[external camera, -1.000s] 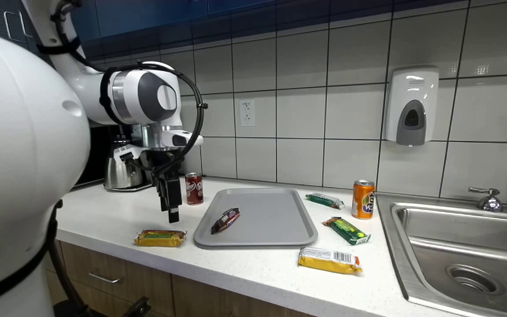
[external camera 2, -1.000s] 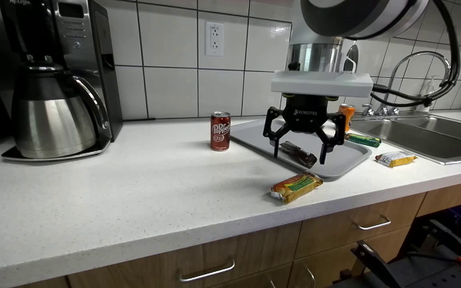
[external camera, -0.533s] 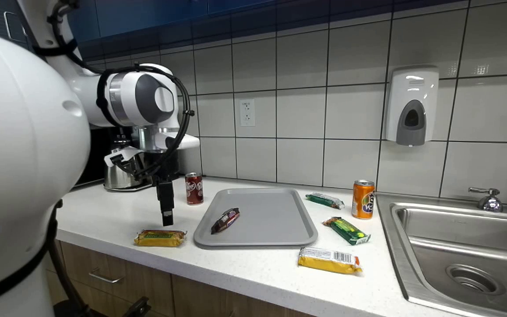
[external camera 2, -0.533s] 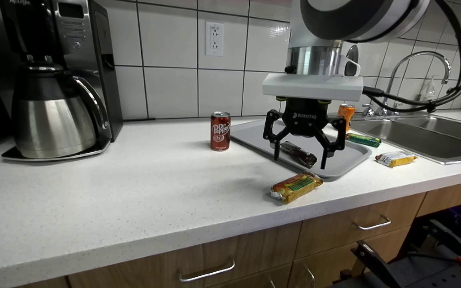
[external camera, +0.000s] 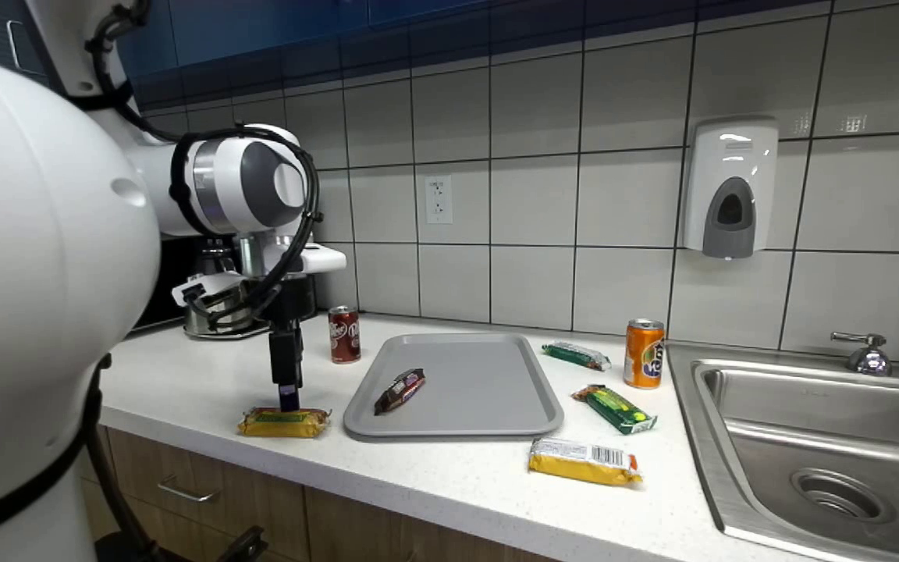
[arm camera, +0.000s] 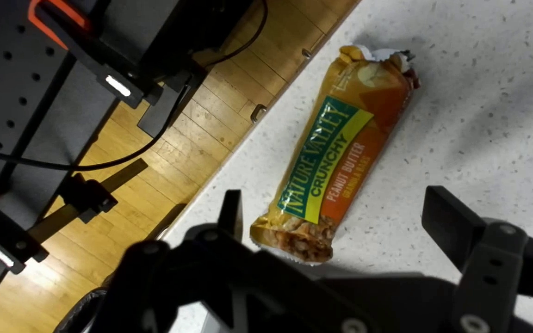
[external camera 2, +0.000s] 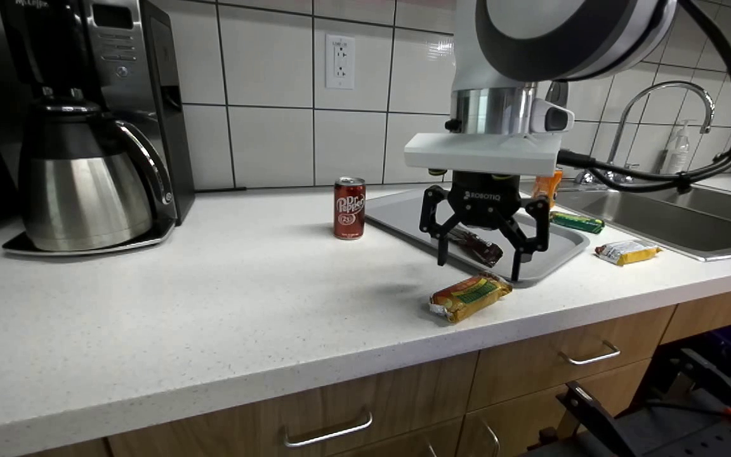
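The gripper [external camera 2: 479, 270] hangs with its fingers [external camera 2: 442, 251] spread wide, close above a granola bar [arm camera: 329, 157] in a yellow and orange wrapper. In the wrist view, one end of the bar reaches toward the gap between the fingertips, closer to one finger than to the other; whether they touch it cannot be told. The bar lies on the white counter surface [external camera 2: 213, 304], near its front edge and roughly along it, just beside the nearest corner of a gray tray [external camera: 481, 382]. On the tray, a chocolate bar [external camera: 400, 391] lies at a slant near the edge that faces the granola bar. A red soda can [external camera: 344, 336] stands upright near the tray's back corner on that same side. Past the tray's opposite edge lie a green and white bar [external camera: 577, 356] and a green and yellow bar [external camera: 615, 408]; a yellow and white bar [external camera: 584, 462] lies closer to the surface's front edge. An orange soda can [external camera: 644, 355] stands upright near the back corner of the sink [external camera: 708, 437].
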